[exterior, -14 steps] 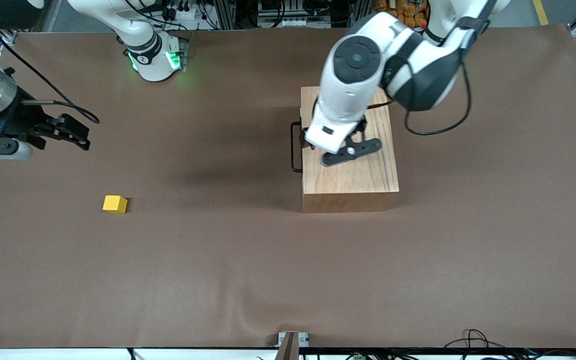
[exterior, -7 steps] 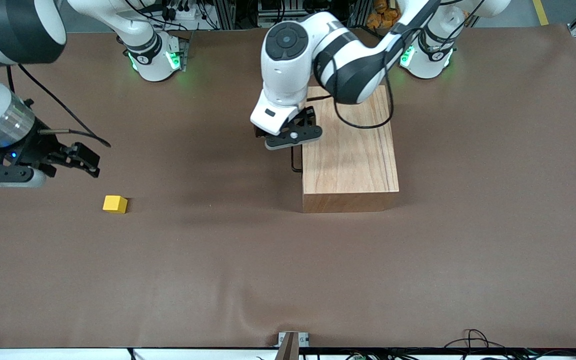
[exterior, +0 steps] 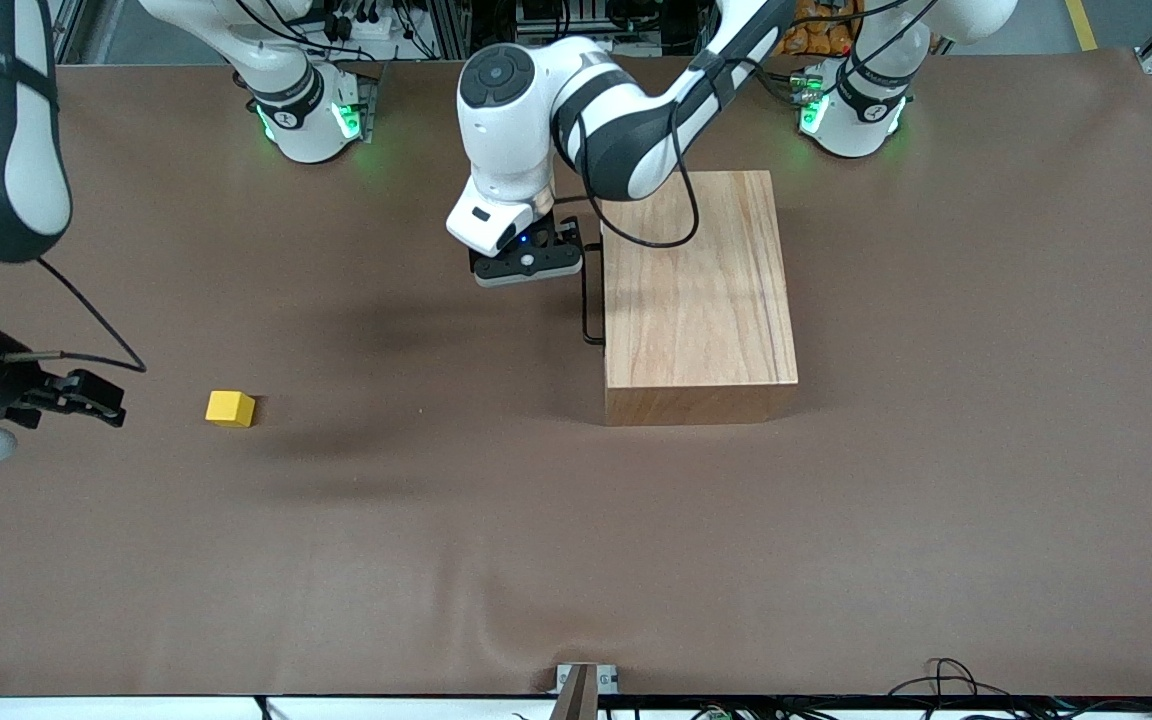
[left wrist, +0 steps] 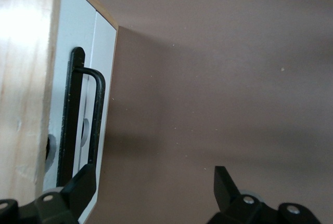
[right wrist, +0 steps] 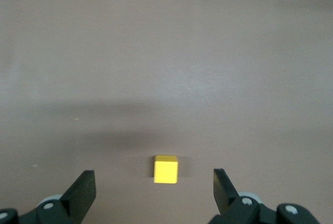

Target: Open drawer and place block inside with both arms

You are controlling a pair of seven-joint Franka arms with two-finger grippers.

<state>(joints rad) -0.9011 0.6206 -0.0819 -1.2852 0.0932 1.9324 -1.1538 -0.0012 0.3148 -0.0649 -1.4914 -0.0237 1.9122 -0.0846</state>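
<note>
Drawer (exterior: 592,300) shut in one wooden box (exterior: 698,290); left hand (exterior: 526,262) open at its handle (left wrist: 86,117). One block (exterior: 230,408) on surface (exterior: 436,520), right hand (exterior: 86,398) open at block's nine o'clock.

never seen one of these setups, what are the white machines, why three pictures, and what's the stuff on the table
The white machines are two robot arms, each ending in a two-finger gripper. One picture looks down from across the table; the other two come from cameras on each arm's wrist. On the brown table sit a wooden box with a shut drawer and a small yellow block. The left gripper hangs open by the drawer's black handle, one finger close to it. The right gripper hangs open near the block. Nothing is held.
</note>
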